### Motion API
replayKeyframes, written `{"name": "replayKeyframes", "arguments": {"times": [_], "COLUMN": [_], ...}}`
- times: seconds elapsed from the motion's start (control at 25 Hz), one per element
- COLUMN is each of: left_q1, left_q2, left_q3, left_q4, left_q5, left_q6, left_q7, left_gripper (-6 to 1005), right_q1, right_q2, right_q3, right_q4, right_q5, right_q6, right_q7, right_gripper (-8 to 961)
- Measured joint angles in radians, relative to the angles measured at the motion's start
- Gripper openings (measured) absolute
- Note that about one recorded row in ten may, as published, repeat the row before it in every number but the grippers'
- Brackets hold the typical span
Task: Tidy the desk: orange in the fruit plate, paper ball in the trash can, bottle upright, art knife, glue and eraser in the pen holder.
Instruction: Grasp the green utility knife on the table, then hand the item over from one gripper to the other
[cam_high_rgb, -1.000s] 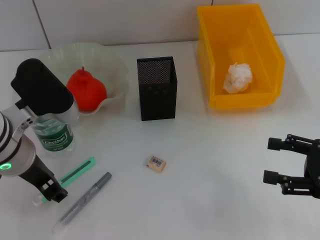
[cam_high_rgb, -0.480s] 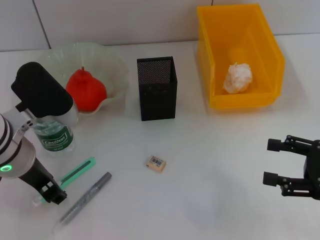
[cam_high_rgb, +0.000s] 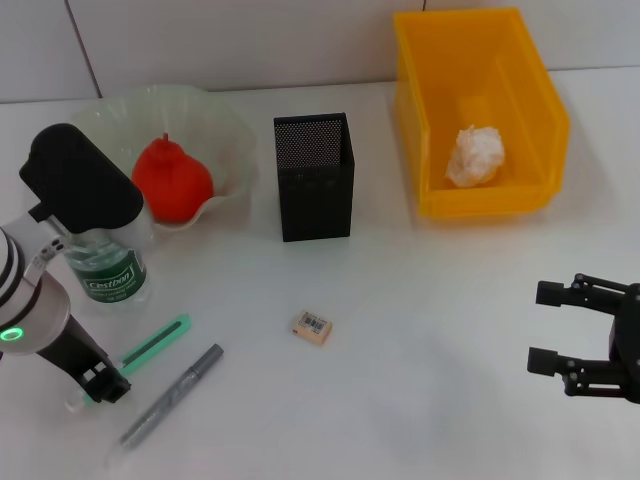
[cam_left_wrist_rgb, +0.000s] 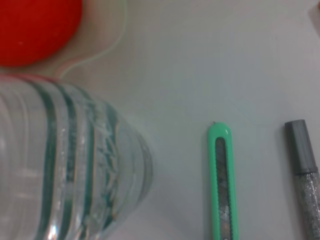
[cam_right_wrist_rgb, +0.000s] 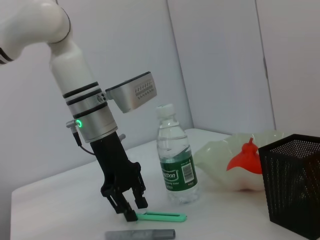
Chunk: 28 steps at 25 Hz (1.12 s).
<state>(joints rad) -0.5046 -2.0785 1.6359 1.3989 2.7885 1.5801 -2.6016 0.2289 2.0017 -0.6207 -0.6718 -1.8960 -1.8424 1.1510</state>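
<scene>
From the head, the orange (cam_high_rgb: 172, 181) lies in the fruit plate (cam_high_rgb: 225, 125), the paper ball (cam_high_rgb: 475, 155) in the trash can (cam_high_rgb: 415, 120), the bottle (cam_high_rgb: 105, 268) stands upright at left, the eraser (cam_high_rgb: 312, 327) lies near of the pen holder (cam_high_rgb: 313, 177), and the right gripper (cam_high_rgb: 546, 326) hovers spread at near right. The left wrist shows the bottle beside a green knife (cam_left_wrist_rgb: 222, 185) and grey pen (cam_left_wrist_rgb: 306, 180). From the right wrist, the left gripper (cam_right_wrist_rgb: 133, 209) has its fingers close together at the knife's end, grip unclear.
</scene>
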Motion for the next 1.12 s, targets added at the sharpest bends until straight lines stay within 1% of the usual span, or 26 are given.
{"name": "replayKeyframes", "arguments": {"times": [0.36, 0.56, 0.76, 1.0, 1.12], "left_q1": [-0.002, -0.006, -0.007, -0.009, -0.016], "left_q2": [0.002, 0.0, 0.0, 0.0, 0.0], "left_q3": [-0.008, -0.008, -0.008, -0.011, -0.028], "left_q4": [-0.009, -0.027, -0.028, -0.028, -0.028], "left_q5": [0.0, 0.0, 0.0, -0.003, -0.008], "left_q6": [-0.004, -0.005, -0.005, -0.005, -0.008], "left_q7": [0.001, 0.003, 0.004, 0.018, 0.034], "left_gripper": [328, 241, 242, 213, 199], "right_q1": [-0.002, -0.002, -0.001, 0.001, 0.001], "right_q2": [0.0, 0.0, 0.0, 0.0, 0.0], "right_q3": [-0.002, -0.002, -0.002, 0.0, 0.002], "right_q4": [0.0, 0.0, 0.0, 0.0, 0.0], "right_q5": [0.0, -0.007, -0.009, -0.009, -0.009], "right_q6": [0.0, 0.0, 0.0, 0.0, 0.0], "right_q7": [-0.001, -0.001, -0.001, -0.001, -0.001], "right_gripper": [824, 824, 824, 824, 824]}}
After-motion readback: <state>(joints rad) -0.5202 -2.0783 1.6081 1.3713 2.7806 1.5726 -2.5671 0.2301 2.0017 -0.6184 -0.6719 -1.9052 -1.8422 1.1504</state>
